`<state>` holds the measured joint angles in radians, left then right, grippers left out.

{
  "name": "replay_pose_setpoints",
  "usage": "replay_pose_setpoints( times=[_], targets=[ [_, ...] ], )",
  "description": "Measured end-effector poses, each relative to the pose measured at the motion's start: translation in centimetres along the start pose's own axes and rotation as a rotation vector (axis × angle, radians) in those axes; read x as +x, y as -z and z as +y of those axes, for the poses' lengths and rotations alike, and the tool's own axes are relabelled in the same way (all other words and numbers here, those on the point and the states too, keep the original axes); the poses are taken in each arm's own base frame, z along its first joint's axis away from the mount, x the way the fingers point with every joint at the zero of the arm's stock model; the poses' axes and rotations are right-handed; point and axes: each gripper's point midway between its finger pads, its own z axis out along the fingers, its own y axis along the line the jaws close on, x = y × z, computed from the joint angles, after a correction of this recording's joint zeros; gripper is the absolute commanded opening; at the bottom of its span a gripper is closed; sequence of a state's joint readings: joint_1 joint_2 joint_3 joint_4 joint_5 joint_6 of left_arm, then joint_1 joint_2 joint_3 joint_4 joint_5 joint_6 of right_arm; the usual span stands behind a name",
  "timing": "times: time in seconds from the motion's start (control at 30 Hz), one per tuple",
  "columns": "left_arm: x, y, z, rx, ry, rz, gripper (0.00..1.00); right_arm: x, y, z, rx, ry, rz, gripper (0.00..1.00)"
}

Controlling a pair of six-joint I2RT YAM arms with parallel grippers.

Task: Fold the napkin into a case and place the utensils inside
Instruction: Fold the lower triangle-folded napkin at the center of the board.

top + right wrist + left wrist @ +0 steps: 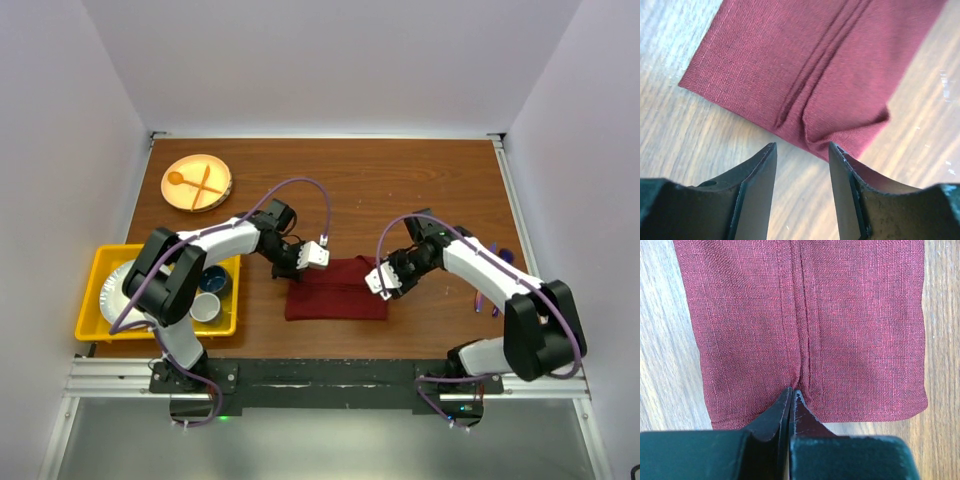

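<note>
Your left pincer [792,396] is clenched on the centre seam at the left edge of the napkin [805,325]. The right pincer [801,150] stands released just off the napkin's right edge. Square the hems before folding again. One napkin; the utensils [480,300], right of it, are too small to count.

The maroon napkin [855,330] filled the upper frame, lying flat on the wooden desk [665,365], with two hemmed edges meeting in a vertical seam at centre. At lower centre the left pincer [791,396] had its dark tips pressed together, touching the cloth's near edge at that seam.
</note>
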<state>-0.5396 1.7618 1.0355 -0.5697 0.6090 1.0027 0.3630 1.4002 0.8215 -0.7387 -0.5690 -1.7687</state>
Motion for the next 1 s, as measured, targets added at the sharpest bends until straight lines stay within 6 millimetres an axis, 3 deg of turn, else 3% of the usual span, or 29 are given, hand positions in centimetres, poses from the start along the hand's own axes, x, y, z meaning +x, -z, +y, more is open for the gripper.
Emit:
replay_pose_setpoints(
  times=[0.2,0.37,0.47,0.7,0.83,1.0],
  targets=[
    [0.0,-0.1,0.0,-0.005,0.009,0.009,0.0,-1.9,2.6,-1.6,0.059,-0.087,-0.021,0.45],
    [0.0,-0.1,0.0,-0.008,0.014,0.01,0.0,-3.0,4.9,-6.3,0.17,-0.368,-0.059,0.38],
    [-0.1,-0.1,0.0,-0.008,0.015,0.01,0.0,-2.9,4.7,-7.3,0.192,-0.531,-0.076,0.38],
    [-0.3,-0.2,0.1,-0.016,0.021,0.007,0.0,-2.3,2.7,-6.6,0.183,-0.884,-0.098,0.41],
    [-0.4,-0.3,0.2,-0.018,0.02,0.005,0.0,-1.1,1.5,-6.1,0.19,-0.961,-0.069,0.4],
    [-0.4,-0.3,0.1,-0.019,0.022,0.005,0.0,0.3,-0.3,-4.0,0.165,-1.003,-0.017,0.33]
  ],
)
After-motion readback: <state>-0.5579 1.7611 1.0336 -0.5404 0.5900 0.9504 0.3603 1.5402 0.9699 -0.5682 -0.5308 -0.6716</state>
